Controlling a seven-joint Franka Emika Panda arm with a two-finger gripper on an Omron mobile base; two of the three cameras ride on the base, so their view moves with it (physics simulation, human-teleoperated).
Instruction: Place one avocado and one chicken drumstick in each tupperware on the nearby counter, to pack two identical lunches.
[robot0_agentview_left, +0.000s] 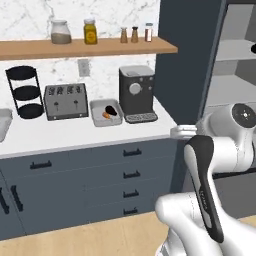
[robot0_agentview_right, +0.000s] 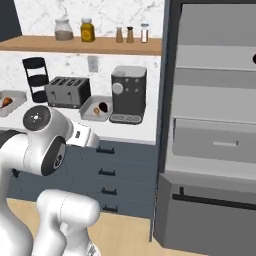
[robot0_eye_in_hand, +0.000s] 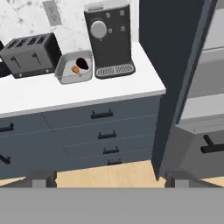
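While the fingers (robot0_eye_in_hand: 112, 177) gape wide, empty, one tupperware (robot0_agentview_left: 106, 112) holds one avocado (robot0_agentview_left: 112, 110); one chicken drumstick (robot0_agentview_left: 106, 115).

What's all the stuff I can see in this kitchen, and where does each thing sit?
tupperware: one between toaster and coffee machine, light grey; a second at the counter's far left.
avocado: one, near-black, on a fridge shelf; another in the middle tupperware.
chicken drumstick: one, orange-brown, beside that avocado; another in the far-left tupperware.
toaster: one, grey, on the counter.
coffee machine: one, dark grey, right end of the counter.
tiered stand: one, black, left of the toaster.
jars and shakers: five, on the wooden shelf.
counter: white marble over dark blue-grey drawers.
gripper: fingertips wide apart, open, holding nothing.
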